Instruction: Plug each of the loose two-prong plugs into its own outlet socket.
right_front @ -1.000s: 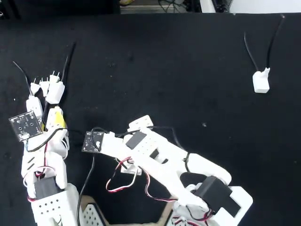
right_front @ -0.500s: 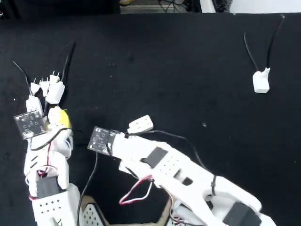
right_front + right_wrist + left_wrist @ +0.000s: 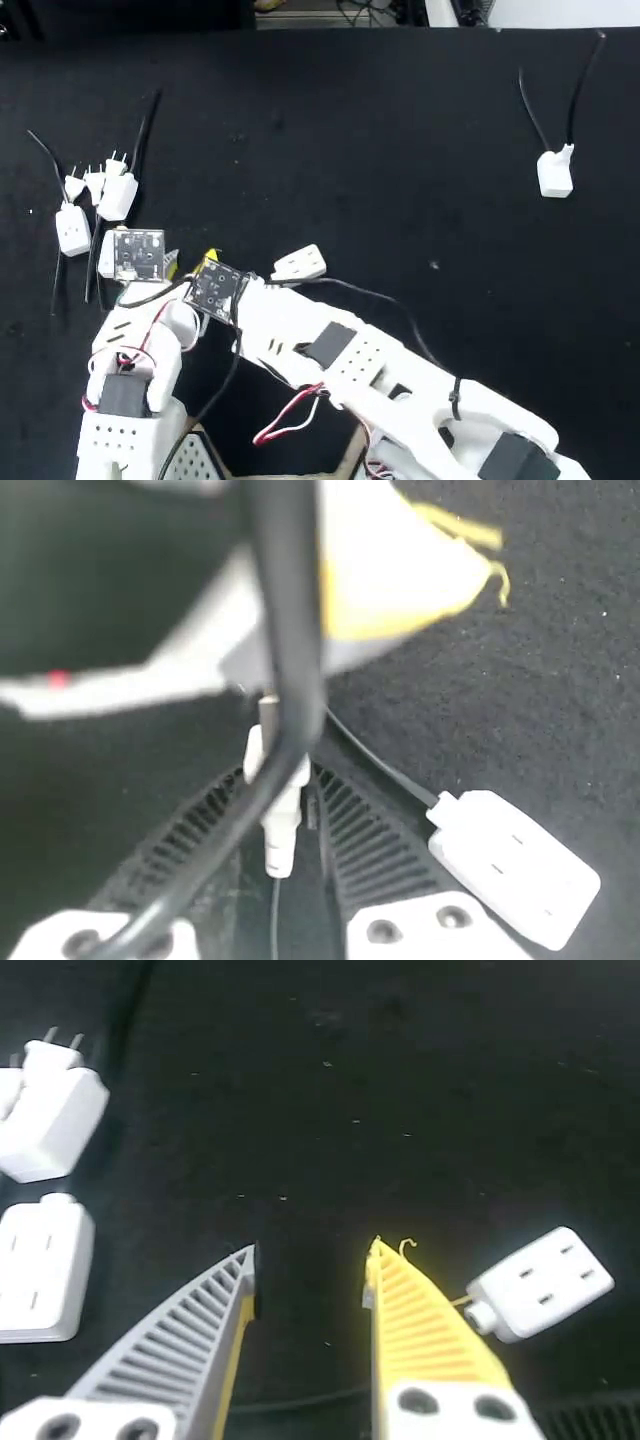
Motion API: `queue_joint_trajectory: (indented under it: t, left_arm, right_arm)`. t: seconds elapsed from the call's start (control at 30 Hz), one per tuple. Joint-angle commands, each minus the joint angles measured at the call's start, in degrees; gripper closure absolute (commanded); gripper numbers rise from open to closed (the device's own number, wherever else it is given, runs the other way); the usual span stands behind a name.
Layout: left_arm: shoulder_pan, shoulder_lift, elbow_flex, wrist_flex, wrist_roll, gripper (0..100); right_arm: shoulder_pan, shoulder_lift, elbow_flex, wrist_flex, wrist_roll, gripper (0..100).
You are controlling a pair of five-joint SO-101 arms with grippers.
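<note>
The left gripper point(image 3: 312, 1250), open and empty, had swung in close to the white plastic socket block point(image 3: 298, 264), where the right gripper point(image 3: 280, 780) squeezed a small white plug point(image 3: 272, 830), so plugging in looked near.

Not much else going on here tbh: a black worktop point(image 3: 400, 130) with a matte, cloth-like surface, speckled with tiny pale lint. Past its far edge there's a tangle of dark cables point(image 3: 365, 12) and a white panel point(image 3: 560, 12).

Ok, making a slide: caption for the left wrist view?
Open left end effector over the mat, one socket block beside its yellow finger.
</note>
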Motion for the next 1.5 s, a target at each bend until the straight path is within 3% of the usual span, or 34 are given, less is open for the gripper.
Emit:
queue_joint_trajectory:
  t: [0.0,0.37,0.53,0.67,0.77,1.0,1.47]
  left_arm:
    - [2.3,-0.4,1.2,1.2,-0.3,82]
    - [2.0,-0.4,1.2,0.7,0.2,82]
    - [-0.7,-0.4,1.1,-2.3,6.5,82]
    - [-5.6,-0.4,-0.2,-2.8,11.2,82]
    - [-5.0,-0.4,-0.2,-2.7,13.2,81]
    - [3.3,-0.4,-0.1,0.0,8.7,82]
    - [2.0,-0.4,1.1,0.0,6.9,82]
  right_arm:
    - [-1.0,-0.3,-0.1,-1.7,-0.6,98.8]
    - [-0.8,-5.9,2.7,-3.3,-1.8,98.8]
    - [-0.8,-9.2,8.3,-10.7,-5.5,98.8]
    - [-0.8,-9.5,9.2,-12.0,-5.8,98.8]
    - [-0.8,-9.4,9.0,-12.1,-5.8,98.8]
    - [-0.7,-9.4,9.5,-13.7,-5.9,98.8]
    - [2.0,-12.7,9.5,-13.5,-8.7,98.8]
